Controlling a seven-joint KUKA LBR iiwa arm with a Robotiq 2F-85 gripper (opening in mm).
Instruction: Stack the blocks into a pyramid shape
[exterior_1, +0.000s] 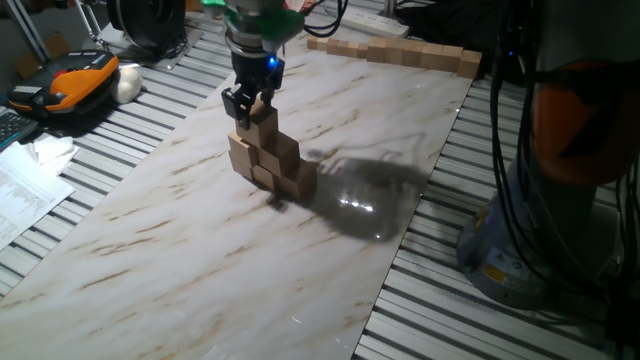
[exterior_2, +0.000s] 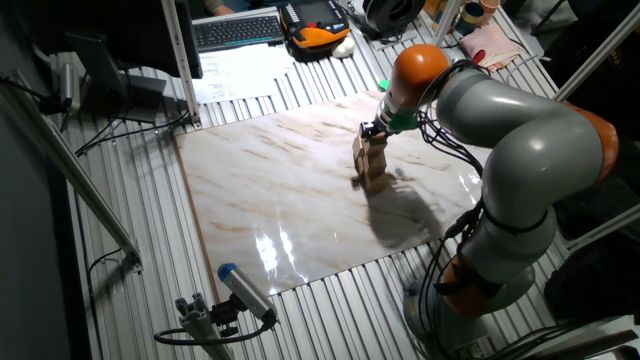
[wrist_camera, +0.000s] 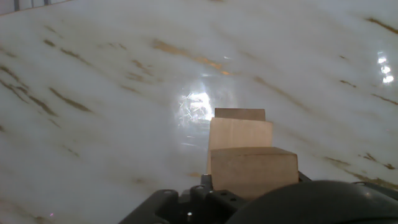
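The wooden cubes (exterior_1: 270, 155) are stacked as a stepped pyramid on the marble worktop (exterior_1: 180, 250). The top cube (exterior_1: 262, 121) is gripped between the jaws of the gripper (exterior_1: 251, 103).

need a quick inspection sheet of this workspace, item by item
surface: white marble-pattern board on a slatted metal table; glare patches, no spills seen.
job's things: tan blocks stacked in a stepped pile mid-board; the top block sits at the end effector's fingers.
clutter: long row of joined tan cubes at the board's far edge; orange and black device, papers, keyboard off the board.
end effector: over the top of the pile, fingers closed on the top block, gripping it.
cables: black cables hang beside the arm base; more on the slats.
surroundings: metal frame posts; a blue-tipped tool near the table edge.
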